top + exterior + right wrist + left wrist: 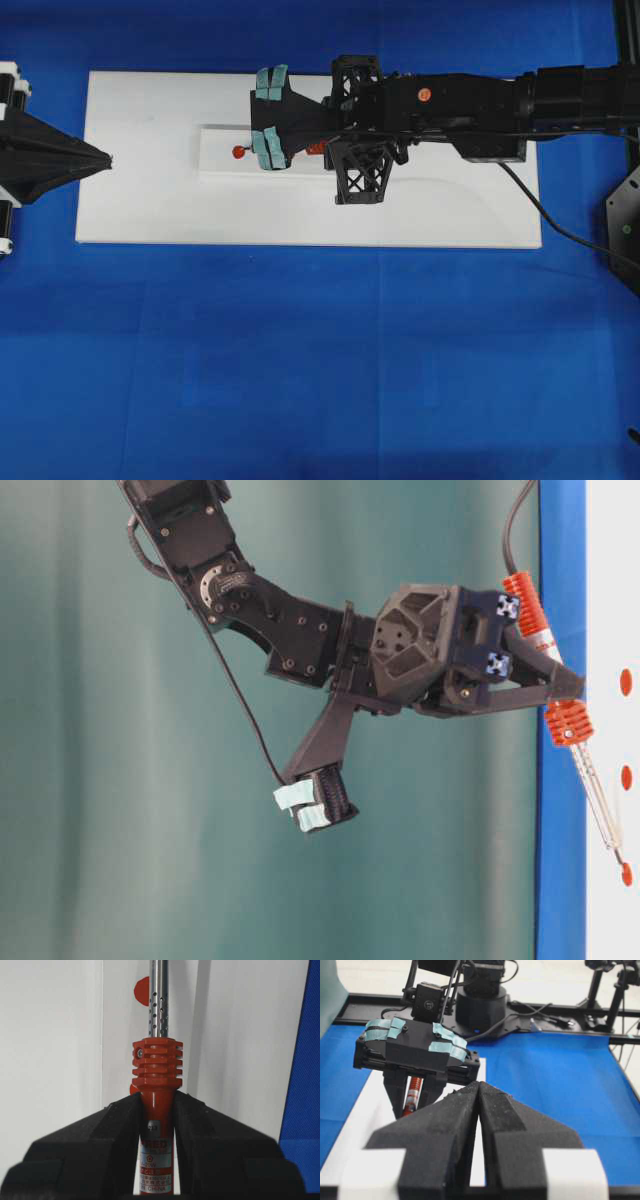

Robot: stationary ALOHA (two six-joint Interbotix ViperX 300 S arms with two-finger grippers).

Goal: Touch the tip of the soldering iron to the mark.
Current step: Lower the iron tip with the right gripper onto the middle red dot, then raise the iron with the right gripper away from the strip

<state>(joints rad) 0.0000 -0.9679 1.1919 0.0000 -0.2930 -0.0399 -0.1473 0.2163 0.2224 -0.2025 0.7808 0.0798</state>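
The right gripper (156, 1110) has its fingers (95, 1135) clamped on the red handle of the soldering iron (156, 1067), just behind the ribbed collar, with the perforated metal shaft running on away from the wrist camera. In the table-level view the iron points toward the white board (612, 600), its dark tip at, or just short of, the lowest of three red marks (626, 874); I cannot tell whether it actually touches. From overhead, the arm covers most of the tool, and one red dot shows on the board just left of the taped wrist-camera mount. The black cord (555, 222) trails off to the right across the blue counter (320, 360).

The left gripper (479, 1110) sits well apart at the left end of the board, fingers pressed together on nothing.

The iron looks light and stiff, so it should follow the wrist closely, but the long thin shaft will magnify any small tilt at the tip. The smooth round handle could roll or slide between the fingers; the hold close to the collar seems the right place, since the ribs stop it slipping backward when the tip presses. A gentle touch is wise: the fine tip could bend or skid off the mark, and the cord may tug sideways.
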